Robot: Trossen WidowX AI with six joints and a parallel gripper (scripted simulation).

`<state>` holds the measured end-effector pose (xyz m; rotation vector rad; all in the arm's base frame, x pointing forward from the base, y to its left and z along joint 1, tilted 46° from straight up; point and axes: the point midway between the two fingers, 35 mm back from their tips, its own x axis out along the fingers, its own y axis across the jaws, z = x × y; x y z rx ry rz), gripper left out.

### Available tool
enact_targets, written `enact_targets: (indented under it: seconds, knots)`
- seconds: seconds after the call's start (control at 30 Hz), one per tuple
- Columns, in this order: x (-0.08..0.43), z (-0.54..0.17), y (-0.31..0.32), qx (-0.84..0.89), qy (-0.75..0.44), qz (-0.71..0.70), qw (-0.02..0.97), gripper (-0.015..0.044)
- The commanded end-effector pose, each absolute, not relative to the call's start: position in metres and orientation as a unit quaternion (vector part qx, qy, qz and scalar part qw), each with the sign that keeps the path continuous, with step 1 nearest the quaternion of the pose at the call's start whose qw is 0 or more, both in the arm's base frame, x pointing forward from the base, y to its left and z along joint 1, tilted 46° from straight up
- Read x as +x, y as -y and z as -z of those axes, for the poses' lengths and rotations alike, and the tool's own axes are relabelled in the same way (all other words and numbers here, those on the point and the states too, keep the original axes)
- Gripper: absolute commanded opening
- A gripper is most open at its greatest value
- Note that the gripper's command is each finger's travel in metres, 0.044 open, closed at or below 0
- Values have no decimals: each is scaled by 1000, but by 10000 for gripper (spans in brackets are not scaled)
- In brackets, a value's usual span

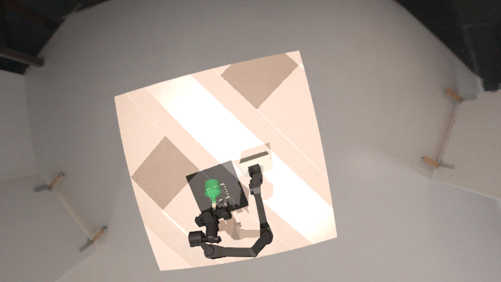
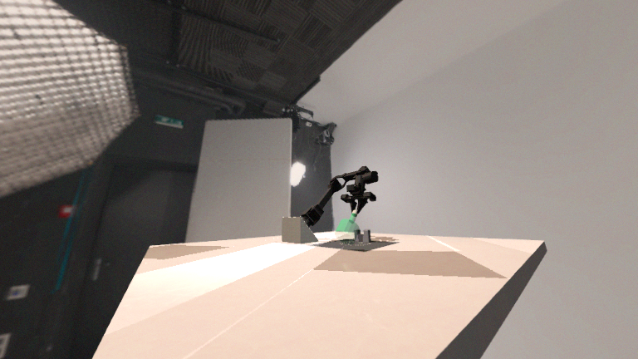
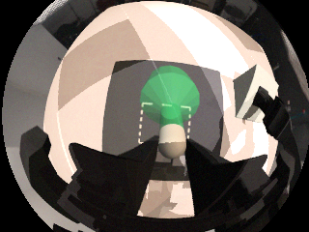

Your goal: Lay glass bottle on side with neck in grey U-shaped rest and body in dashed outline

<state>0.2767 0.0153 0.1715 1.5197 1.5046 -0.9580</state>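
Gripper (image 1: 214,207) (image 2: 355,211) (image 3: 172,141), partly open, grips a tilted green bottle (image 1: 212,188) (image 2: 346,225) (image 3: 170,92) by its pale neck, apparently above the dark mat (image 1: 196,181) (image 2: 383,243) (image 3: 121,97).

No lettering or number can be read. In the exterior view, a green sign (image 2: 169,121) with pale marks hangs on the dark wall (image 2: 145,145), high beyond the far left corner of the worktop (image 1: 288,116) (image 2: 306,307) (image 3: 82,121) — its marks are too blurred to make out. Lower down, left of that same corner, a small red and white sign (image 2: 66,210) shows — also illegible, as is a pale plate (image 2: 17,292) outside the worktop's left edge.
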Motion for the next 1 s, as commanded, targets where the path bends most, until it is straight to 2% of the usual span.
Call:
enact_targets:
  seconds: [0.0, 0.97]
  knots:
    - [277, -174, -25, 599, -595, 372, 386, 103]
    - [276, -181, -56, 594, -572, 397, 403, 103]
